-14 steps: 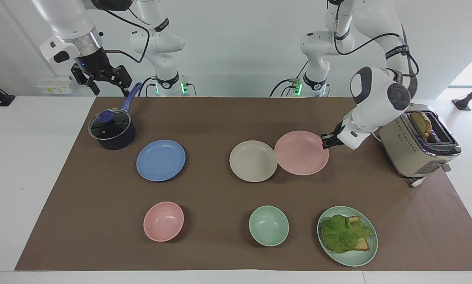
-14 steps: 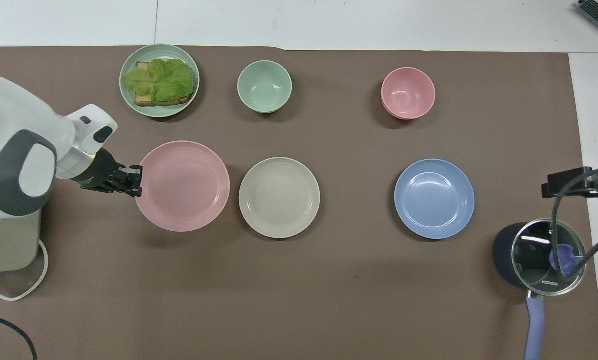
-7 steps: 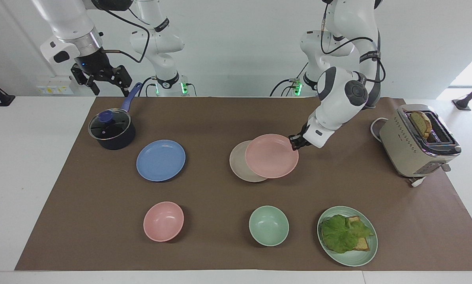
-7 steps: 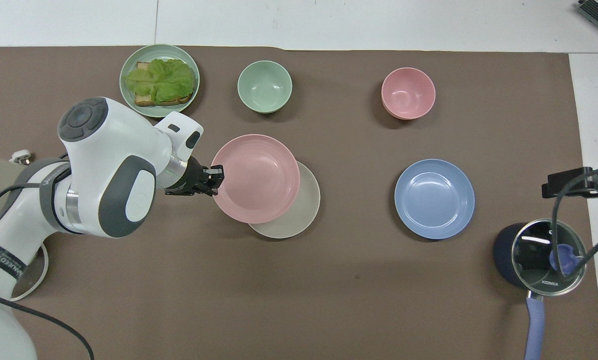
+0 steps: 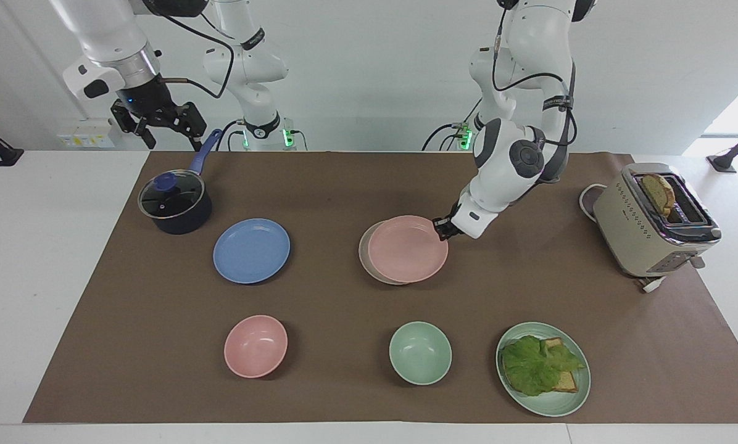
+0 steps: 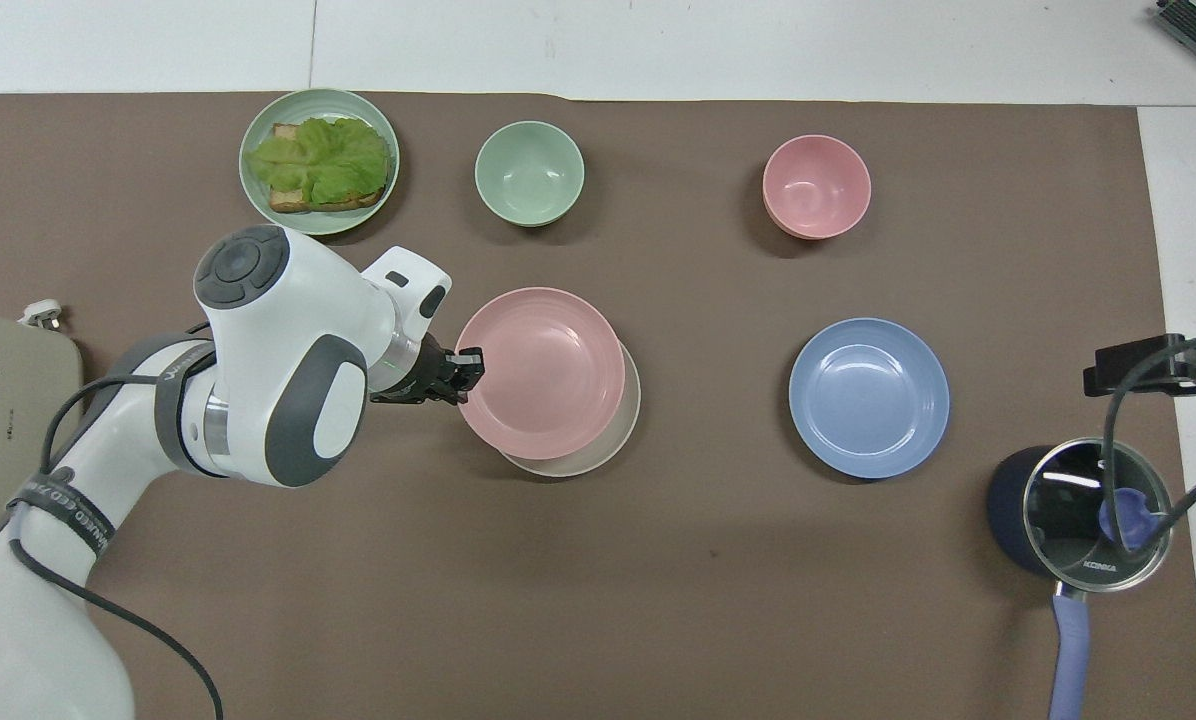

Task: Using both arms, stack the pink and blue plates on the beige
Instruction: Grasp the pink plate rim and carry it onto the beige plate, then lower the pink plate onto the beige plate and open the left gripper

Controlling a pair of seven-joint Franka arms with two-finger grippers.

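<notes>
Brown mat (image 5: pixel 344 185) | left end effector (image 5: pixel 442 228) grips pink plate (image 5: pixel 406 250) over beige plate (image 5: pixel 365 256)

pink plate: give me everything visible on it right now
The pink plate is shallow, round, pale pink and matte, with a low raised rim and nothing on it. It sits over the beige plate, covering most of it but off-centre, so a crescent of beige shows on the right arm's side. The left claw is shut on its rim at the edge toward the left arm's end. Whether it already rests on the beige plate is unclear.

A lidded pot (image 5: pixel 174 205), toaster (image 5: pixel 653 222), pink bowl (image 5: pixel 255 346), green bowl (image 5: pixel 420 353) and lettuce-toast plate (image 5: pixel 559 404) rest on brown mat (image 5: pixel 319 185).
</notes>
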